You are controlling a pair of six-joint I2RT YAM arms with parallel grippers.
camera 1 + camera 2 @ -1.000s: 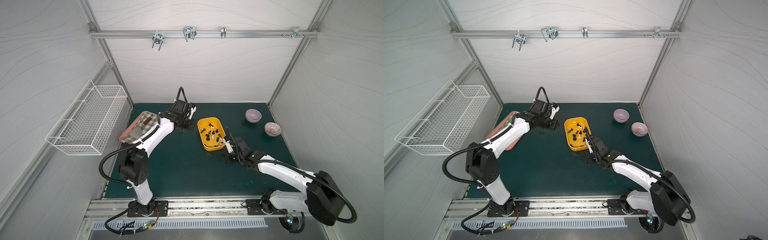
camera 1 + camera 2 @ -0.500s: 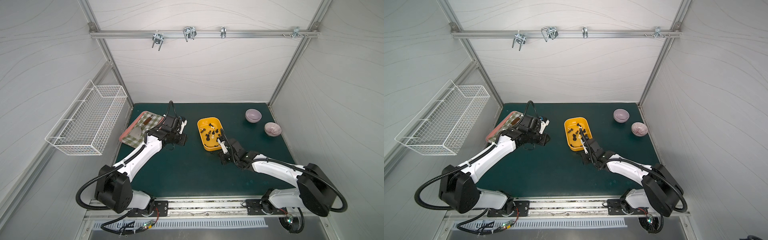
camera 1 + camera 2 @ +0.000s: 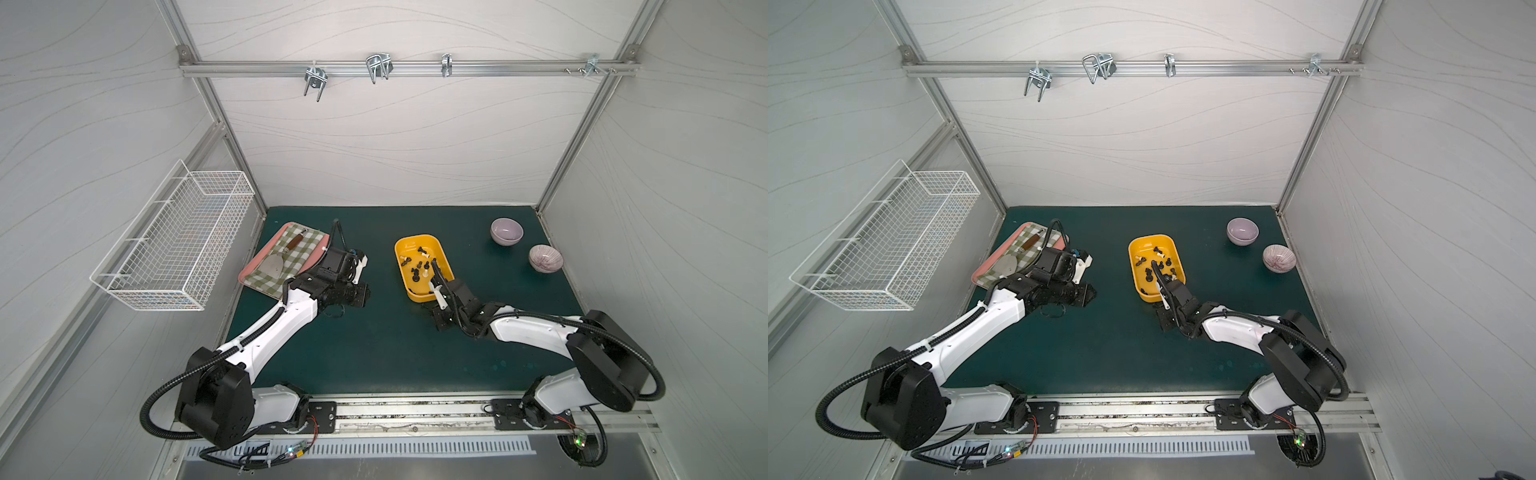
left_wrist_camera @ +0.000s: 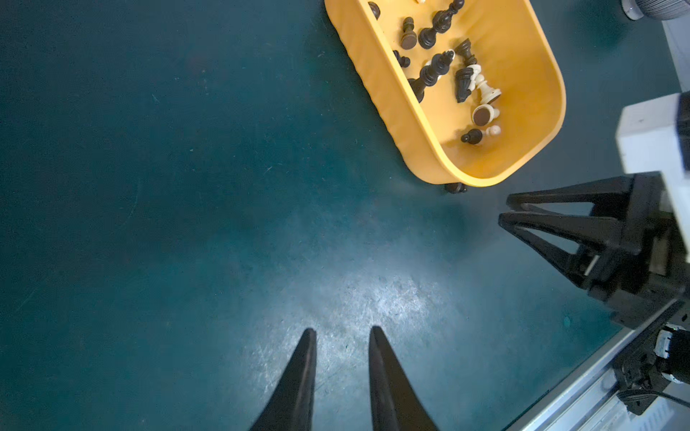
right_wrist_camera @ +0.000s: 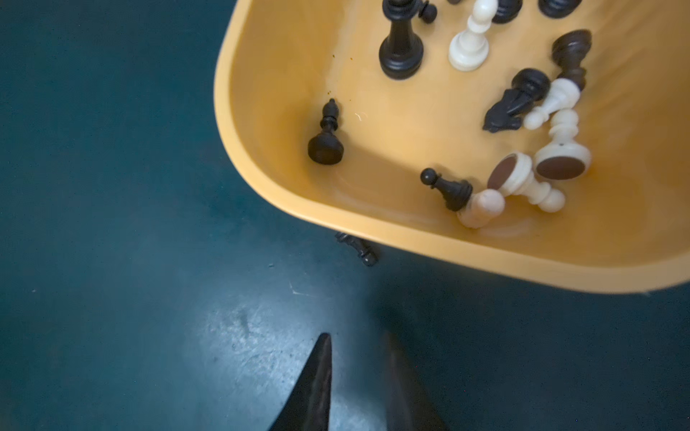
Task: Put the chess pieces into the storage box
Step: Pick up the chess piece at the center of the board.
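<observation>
Most of the chess pieces (image 5: 560,127) are seen inside the storage box (image 5: 261,130), while one dark piece (image 5: 356,248) is found lying on the surface (image 5: 112,224) just against the box's end wall, partly under its rim. The jaws of the left gripper (image 4: 341,330) and of the right gripper (image 5: 357,336) are held narrowly apart with nothing between them. The dark piece is judged light, rigid, smooth and prone to rolling, so it would best be pinched across its slim stem, clear of the wall.

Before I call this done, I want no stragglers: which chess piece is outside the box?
The dark piece lying on the mat, just beside the box's rounded end; every other visible one is inside.
</observation>
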